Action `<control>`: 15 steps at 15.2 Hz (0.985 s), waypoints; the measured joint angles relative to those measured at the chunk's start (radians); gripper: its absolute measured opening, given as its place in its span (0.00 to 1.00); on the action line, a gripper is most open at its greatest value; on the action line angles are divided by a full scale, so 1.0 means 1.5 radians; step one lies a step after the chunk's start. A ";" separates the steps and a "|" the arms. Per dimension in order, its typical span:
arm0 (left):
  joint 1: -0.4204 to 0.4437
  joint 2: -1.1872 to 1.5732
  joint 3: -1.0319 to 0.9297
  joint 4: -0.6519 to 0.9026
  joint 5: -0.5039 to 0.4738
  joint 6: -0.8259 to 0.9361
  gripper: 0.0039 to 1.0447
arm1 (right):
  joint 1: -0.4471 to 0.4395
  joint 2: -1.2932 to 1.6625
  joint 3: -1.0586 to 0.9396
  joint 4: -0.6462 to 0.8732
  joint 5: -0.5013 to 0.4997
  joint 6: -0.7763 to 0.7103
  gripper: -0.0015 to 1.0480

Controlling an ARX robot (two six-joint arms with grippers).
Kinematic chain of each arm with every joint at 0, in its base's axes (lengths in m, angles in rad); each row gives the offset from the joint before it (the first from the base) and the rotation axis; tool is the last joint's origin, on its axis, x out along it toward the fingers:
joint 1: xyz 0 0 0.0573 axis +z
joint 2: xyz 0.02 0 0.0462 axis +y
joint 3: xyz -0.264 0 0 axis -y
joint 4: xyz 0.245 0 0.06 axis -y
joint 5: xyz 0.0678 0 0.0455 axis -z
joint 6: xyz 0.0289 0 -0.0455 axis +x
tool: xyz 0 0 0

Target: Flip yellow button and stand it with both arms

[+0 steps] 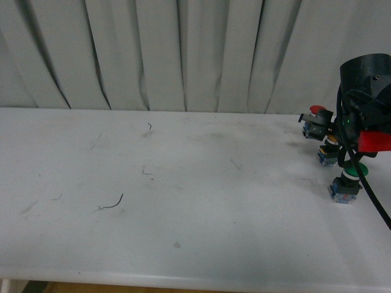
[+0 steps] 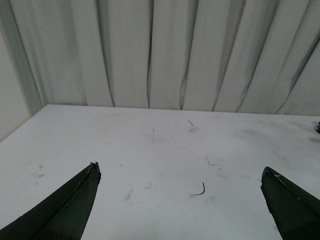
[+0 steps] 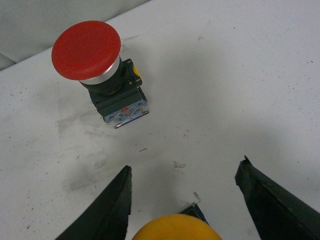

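The yellow button (image 3: 175, 229) shows in the right wrist view as a round orange-yellow cap at the frame's edge, with a corner of its contact block behind it. My right gripper (image 3: 186, 165) is open, and its two black fingers stand on either side of the cap without touching it. In the front view the button (image 1: 328, 152) is at the table's far right, partly hidden by my right arm (image 1: 366, 85). My left gripper (image 2: 180, 168) is open and empty over bare table. It is out of the front view.
A red-capped button (image 3: 87, 50) stands on the table just beyond the right gripper and also shows in the front view (image 1: 316, 110). A green-capped button (image 1: 350, 177) stands nearer the front. The white table (image 1: 183, 183) has scuffs and a small dark wire scrap (image 1: 113, 203). A curtain hangs behind.
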 joint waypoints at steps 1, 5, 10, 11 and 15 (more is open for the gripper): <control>0.000 0.000 0.000 0.000 0.000 0.000 0.94 | 0.000 -0.001 0.000 0.000 0.000 0.002 0.68; 0.000 0.000 0.000 0.000 0.000 0.000 0.94 | 0.000 -0.001 0.000 0.007 -0.014 0.006 0.93; 0.000 0.000 0.000 0.000 0.000 0.000 0.94 | 0.000 -0.006 0.005 -0.004 -0.020 0.007 0.94; 0.000 0.000 0.000 0.000 0.000 0.000 0.94 | 0.000 -0.011 0.005 0.000 -0.020 0.007 0.94; 0.000 0.000 0.000 0.000 0.000 0.000 0.94 | -0.001 -0.049 0.004 0.017 -0.031 -0.006 0.94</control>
